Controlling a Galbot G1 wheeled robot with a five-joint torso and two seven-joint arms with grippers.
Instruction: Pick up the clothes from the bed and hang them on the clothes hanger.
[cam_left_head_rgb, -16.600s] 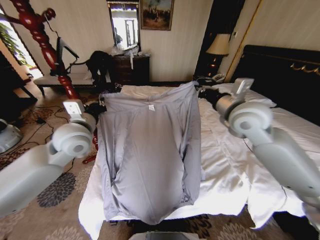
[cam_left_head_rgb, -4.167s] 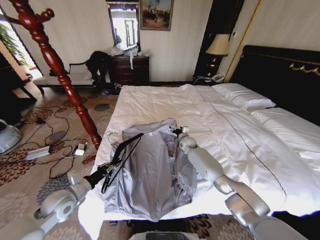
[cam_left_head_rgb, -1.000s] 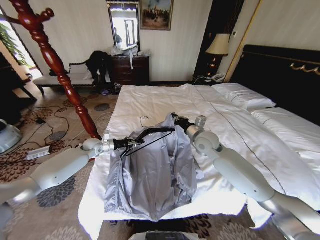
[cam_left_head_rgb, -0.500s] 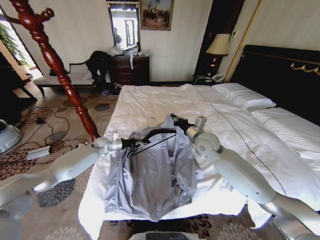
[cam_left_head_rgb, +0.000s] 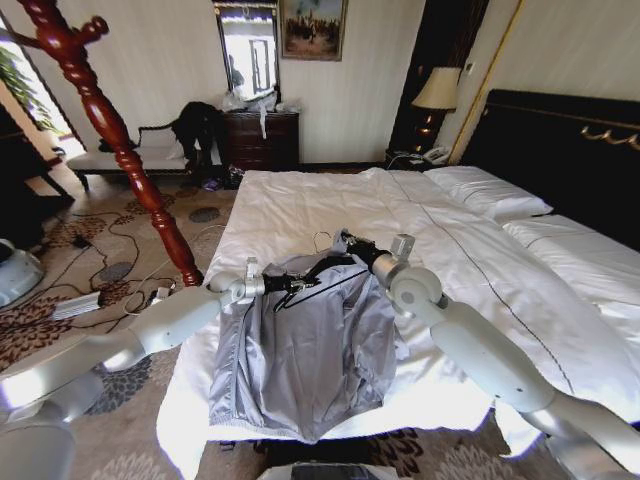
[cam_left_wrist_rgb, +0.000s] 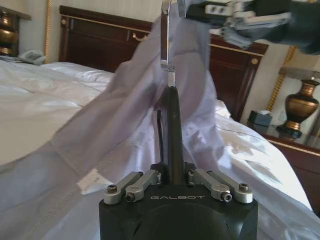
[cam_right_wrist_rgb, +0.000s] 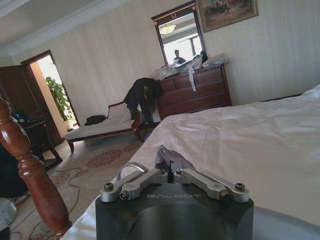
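Note:
The clothes, a silvery-grey jacket (cam_left_head_rgb: 300, 350), lie on the near part of the white bed (cam_left_head_rgb: 300, 200), with the collar lifted off the sheet. My right gripper (cam_left_head_rgb: 347, 243) is shut on that collar, and a pinch of grey fabric (cam_right_wrist_rgb: 167, 156) sticks up between its fingers. My left gripper (cam_left_head_rgb: 283, 284) is shut on the black clothes hanger (cam_left_head_rgb: 325, 268), which points toward the raised collar. In the left wrist view the hanger's bar (cam_left_wrist_rgb: 173, 125) runs from the left gripper (cam_left_wrist_rgb: 173, 175) up to the wire hook (cam_left_wrist_rgb: 167, 35), against the jacket (cam_left_wrist_rgb: 115, 120) and just under the right gripper (cam_left_wrist_rgb: 240, 20).
A reddish wooden pole stand (cam_left_head_rgb: 120, 140) rises by the bed's left side, with cables (cam_left_head_rgb: 110, 290) on the carpet around it. A bench holding black clothing (cam_left_head_rgb: 195, 125) and a dresser (cam_left_head_rgb: 260, 135) stand at the back wall. Pillows (cam_left_head_rgb: 490, 195) and a black headboard (cam_left_head_rgb: 560, 140) are at the right.
My left gripper has carried the hanger to the right, so its far end now sits at the raised collar. The right gripper has moved down and across.

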